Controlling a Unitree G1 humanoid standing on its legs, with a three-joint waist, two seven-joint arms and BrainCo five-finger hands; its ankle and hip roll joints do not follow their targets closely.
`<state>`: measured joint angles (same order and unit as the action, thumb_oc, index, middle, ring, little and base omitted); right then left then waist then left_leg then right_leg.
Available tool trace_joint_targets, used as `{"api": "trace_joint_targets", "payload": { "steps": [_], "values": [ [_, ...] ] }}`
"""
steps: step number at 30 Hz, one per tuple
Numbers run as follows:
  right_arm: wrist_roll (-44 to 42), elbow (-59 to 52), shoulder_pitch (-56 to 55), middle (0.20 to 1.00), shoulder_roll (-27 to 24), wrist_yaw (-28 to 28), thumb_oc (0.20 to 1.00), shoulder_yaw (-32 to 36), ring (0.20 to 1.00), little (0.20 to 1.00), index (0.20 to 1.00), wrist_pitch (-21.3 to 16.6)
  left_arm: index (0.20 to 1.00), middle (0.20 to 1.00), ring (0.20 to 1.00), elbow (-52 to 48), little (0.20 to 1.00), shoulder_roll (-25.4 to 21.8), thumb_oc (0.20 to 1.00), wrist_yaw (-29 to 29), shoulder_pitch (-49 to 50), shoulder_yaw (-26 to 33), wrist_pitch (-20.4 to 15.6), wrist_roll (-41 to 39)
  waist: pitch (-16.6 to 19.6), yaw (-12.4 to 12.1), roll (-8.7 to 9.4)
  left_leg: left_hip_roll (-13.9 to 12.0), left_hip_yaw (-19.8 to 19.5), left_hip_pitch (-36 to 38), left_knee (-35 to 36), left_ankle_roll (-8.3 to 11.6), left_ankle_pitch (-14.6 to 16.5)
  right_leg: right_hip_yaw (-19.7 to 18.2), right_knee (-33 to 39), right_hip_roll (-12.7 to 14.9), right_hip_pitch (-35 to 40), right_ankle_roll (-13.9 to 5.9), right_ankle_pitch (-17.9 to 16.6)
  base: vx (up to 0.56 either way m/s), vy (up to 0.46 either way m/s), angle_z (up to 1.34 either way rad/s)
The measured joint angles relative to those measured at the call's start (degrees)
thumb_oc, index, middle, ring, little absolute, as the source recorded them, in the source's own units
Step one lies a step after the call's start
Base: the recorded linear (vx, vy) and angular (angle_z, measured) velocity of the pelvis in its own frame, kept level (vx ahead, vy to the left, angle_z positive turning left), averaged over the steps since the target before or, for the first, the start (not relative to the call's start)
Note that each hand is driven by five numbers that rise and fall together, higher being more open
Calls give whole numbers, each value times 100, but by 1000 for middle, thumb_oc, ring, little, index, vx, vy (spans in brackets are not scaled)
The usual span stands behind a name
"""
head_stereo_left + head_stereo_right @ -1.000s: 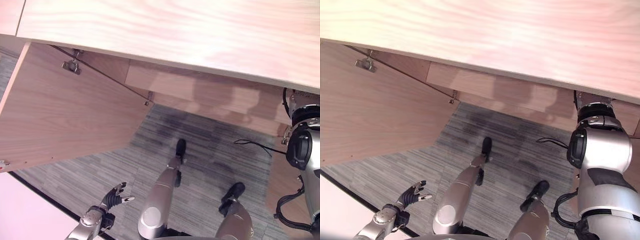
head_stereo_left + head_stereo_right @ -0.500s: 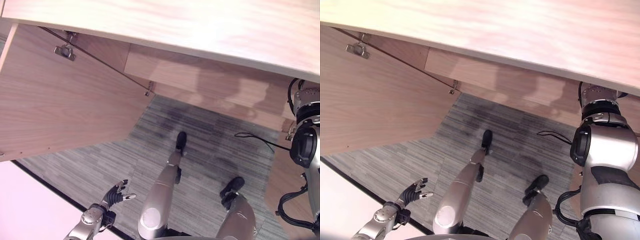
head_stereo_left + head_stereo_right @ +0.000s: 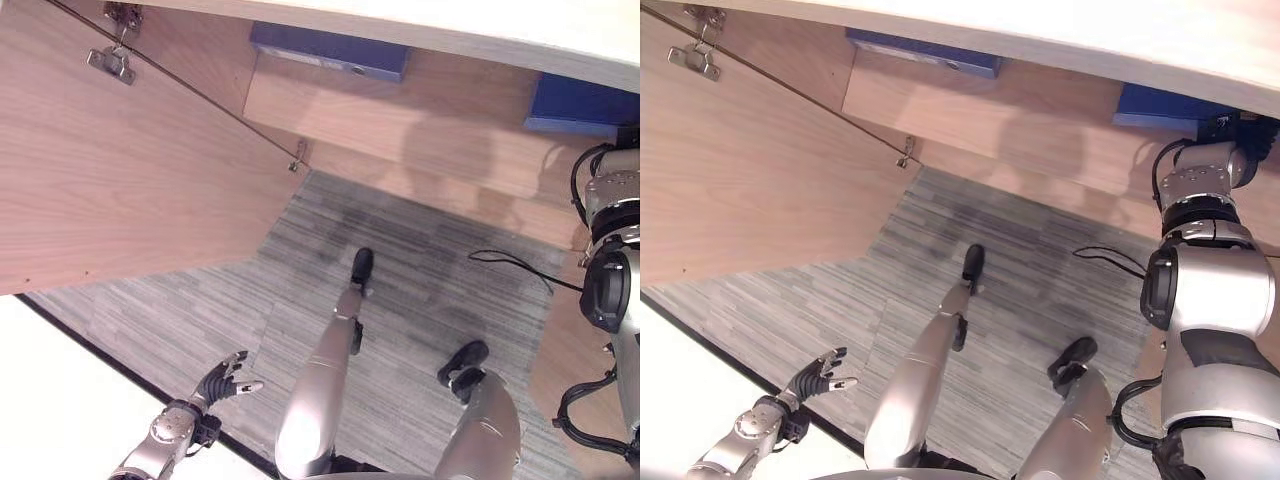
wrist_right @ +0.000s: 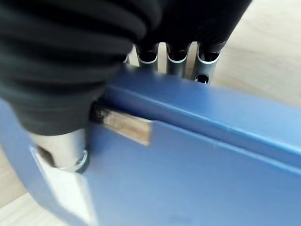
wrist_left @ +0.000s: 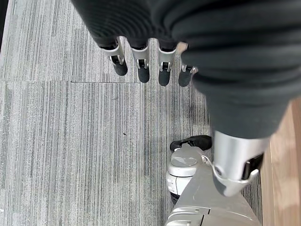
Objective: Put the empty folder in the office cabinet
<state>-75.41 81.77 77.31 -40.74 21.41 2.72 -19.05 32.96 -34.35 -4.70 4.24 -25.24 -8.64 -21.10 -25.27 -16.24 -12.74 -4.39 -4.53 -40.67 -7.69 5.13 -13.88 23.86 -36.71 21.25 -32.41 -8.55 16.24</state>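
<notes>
The right hand [image 4: 70,136] is grasping the blue plastic folder [image 4: 197,165], thumb lying on one face and fingers [image 4: 176,63] reaching behind its upper edge; their tips are hidden by the folder. In the head views the folder [image 3: 1160,104] is sitting inside the light wooden office cabinet [image 3: 1040,110], at the cabinet's right, its upper part cut off by the pale cabinet top [image 3: 1120,35]; the hand itself is mostly hidden there. A second blue folder [image 3: 330,50] is lying further left in the same cabinet, also partly cut off. The wooden cabinet door [image 3: 120,170] is standing open. The left hand [image 3: 222,380] is hanging released, fingers straight, over grey striped carpet [image 5: 70,150].
</notes>
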Motion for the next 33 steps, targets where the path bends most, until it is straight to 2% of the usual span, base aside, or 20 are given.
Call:
{"api": "trace_joint_targets", "payload": {
  "steps": [7, 8, 20, 23, 29, 33],
  "values": [
    [5, 140, 117, 1000, -74, -9, 1000, -30, 1000, 1000, 1000, 222, 1000, 1000, 1000, -179, 1000, -12, 1000, 0, -2, -4, 2, 0, 3, 16, 5, 1, -20, 70, 3, -7, -38, 24, -9, 0, 80, 2, 0, 0, 0, 0],
    [3, 406, 228, 1000, -105, 23, 1000, -33, 1000, 1000, 1000, 301, 1000, 1000, 1000, -179, 1000, -16, 1000, 4, 1, -4, 6, 0, 5, 9, 5, 2, -27, 113, 9, -7, -41, 30, -11, 0, 125, 1, 0, 0, 0, 0],
    [14, 621, 248, 1000, -151, 380, 1000, -45, 1000, 1000, 1000, 636, 1000, 1000, 1000, -339, 1000, -228, 1000, 41, 13, -6, 124, 1, 69, -9, 3, 2, -50, 302, 88, -31, -64, 33, -79, 11, 262, 13, 8, 0, 0, 0],
    [84, 688, 258, 1000, -166, 385, 1000, -99, 1000, 1000, 1000, 853, 1000, 1000, 1000, -339, 1000, -226, 1000, 35, 24, -5, 126, 2, 152, -30, -7, 2, -54, 326, 110, -33, -91, 34, -85, 10, 274, 13, 8, 0, 0, 0],
    [819, 1286, 490, 1000, -571, 292, 1000, -760, 1000, 1000, 1000, 1739, 1000, 1000, 1000, -345, 1000, -242, 1000, -79, 106, 1, 144, 13, 297, -110, -85, 4, -85, 408, 218, -45, -148, 79, -83, 14, 347, 14, 11, 0, -6, 1],
    [1199, 1613, 498, 1000, -891, 73, 1000, -826, 1000, 1000, 1000, 2135, 1000, 1000, 1000, -372, 1000, -245, 1000, -170, 134, 4, 236, 31, 362, -193, -130, 12, -133, 499, 332, -72, -220, 138, -77, 15, 429, 18, 14, 8, -25, 7]
  ]
}}
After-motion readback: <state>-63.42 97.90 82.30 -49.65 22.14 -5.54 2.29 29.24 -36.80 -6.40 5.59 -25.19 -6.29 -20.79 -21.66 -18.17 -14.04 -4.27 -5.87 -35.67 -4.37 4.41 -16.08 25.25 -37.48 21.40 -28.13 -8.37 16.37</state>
